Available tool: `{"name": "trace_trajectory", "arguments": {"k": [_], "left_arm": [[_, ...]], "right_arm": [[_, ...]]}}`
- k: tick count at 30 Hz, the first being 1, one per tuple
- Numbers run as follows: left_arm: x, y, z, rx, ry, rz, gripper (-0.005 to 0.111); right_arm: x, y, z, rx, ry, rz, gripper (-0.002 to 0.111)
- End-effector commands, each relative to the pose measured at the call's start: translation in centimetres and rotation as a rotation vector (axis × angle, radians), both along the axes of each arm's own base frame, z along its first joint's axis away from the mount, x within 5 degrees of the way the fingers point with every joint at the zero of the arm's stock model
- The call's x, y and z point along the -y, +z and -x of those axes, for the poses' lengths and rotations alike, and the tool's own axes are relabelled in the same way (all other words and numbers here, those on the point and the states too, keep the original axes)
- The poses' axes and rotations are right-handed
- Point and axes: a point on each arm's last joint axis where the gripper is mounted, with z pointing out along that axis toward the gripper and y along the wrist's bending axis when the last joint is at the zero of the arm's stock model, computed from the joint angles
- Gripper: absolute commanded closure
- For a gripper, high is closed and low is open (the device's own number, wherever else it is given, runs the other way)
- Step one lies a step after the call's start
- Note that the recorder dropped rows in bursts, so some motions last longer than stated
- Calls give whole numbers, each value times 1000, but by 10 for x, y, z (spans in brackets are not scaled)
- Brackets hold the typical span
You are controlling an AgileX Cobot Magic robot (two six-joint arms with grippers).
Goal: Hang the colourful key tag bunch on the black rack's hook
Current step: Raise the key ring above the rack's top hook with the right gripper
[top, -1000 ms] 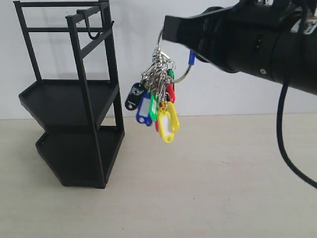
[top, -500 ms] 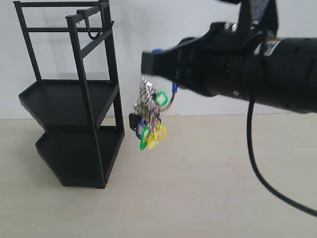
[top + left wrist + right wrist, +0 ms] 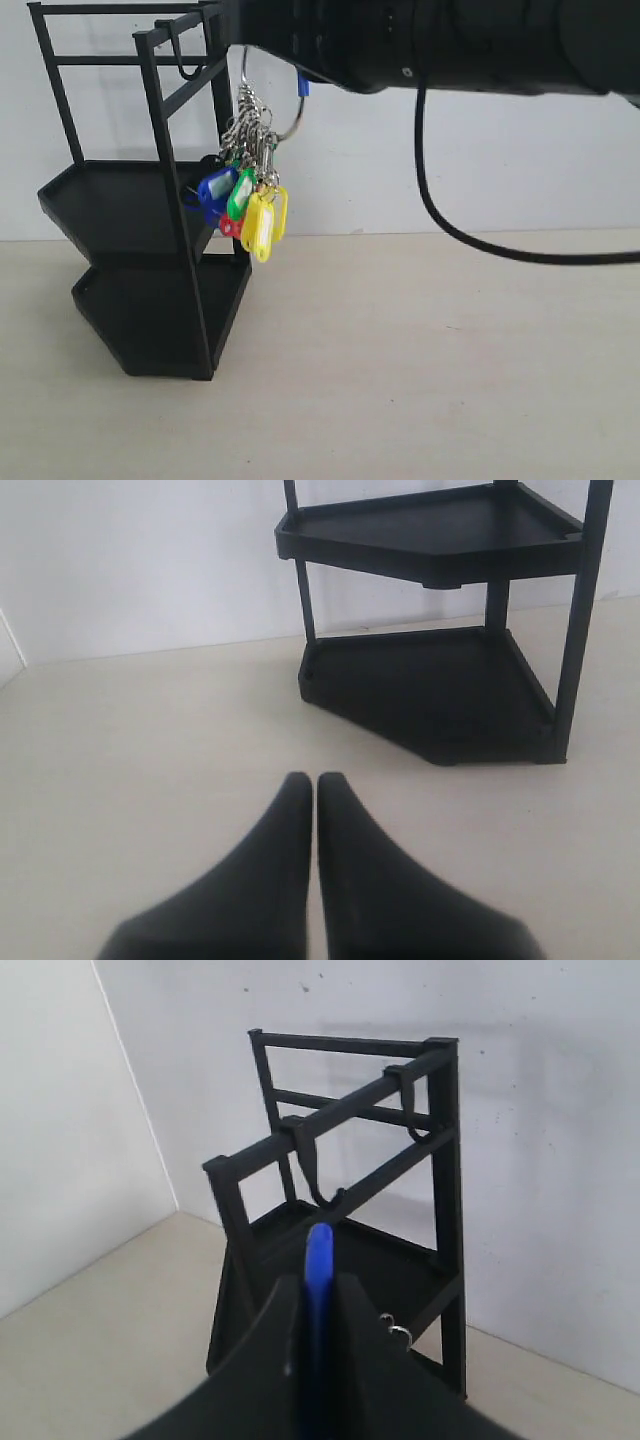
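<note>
The black rack (image 3: pixel 150 210) stands on the left, and a dark J-shaped hook (image 3: pixel 185 58) hangs from its top rail. My right gripper (image 3: pixel 258 38) reaches in along the top, shut on the wire loop (image 3: pixel 285 125) of the colourful key tag bunch (image 3: pixel 250 205). The tags dangle just right of the rack's front upright, below and to the right of the hook. In the right wrist view the gripper (image 3: pixel 318 1285) pinches the loop's blue sleeve (image 3: pixel 319 1245), with a hook (image 3: pixel 320 1180) straight ahead on the rail. My left gripper (image 3: pixel 315 782) is shut and empty, low over the table, facing the rack (image 3: pixel 440 690).
A pale tabletop (image 3: pixel 420 360) stretches right of the rack, with a white wall (image 3: pixel 450 170) behind. A black cable (image 3: pixel 470 235) loops down from the right arm. A second hook (image 3: pixel 413 1110) sits further along the rack's top.
My right arm has swung left with the key tag bunch. The tags went from mid-scene to right beside the rack's upright and are still swinging.
</note>
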Motion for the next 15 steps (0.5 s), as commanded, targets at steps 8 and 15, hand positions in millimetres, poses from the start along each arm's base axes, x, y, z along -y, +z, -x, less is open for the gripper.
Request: {"name": "trace_trajectory", "arguments": {"k": [8, 15], "left_arm": [[0, 1, 0, 9, -2, 4, 102], [0, 1, 0, 9, -2, 4, 102]], "right_arm": [[-22, -18, -40, 10, 4, 115, 108], [34, -23, -66, -89, -126, 148, 108]]}}
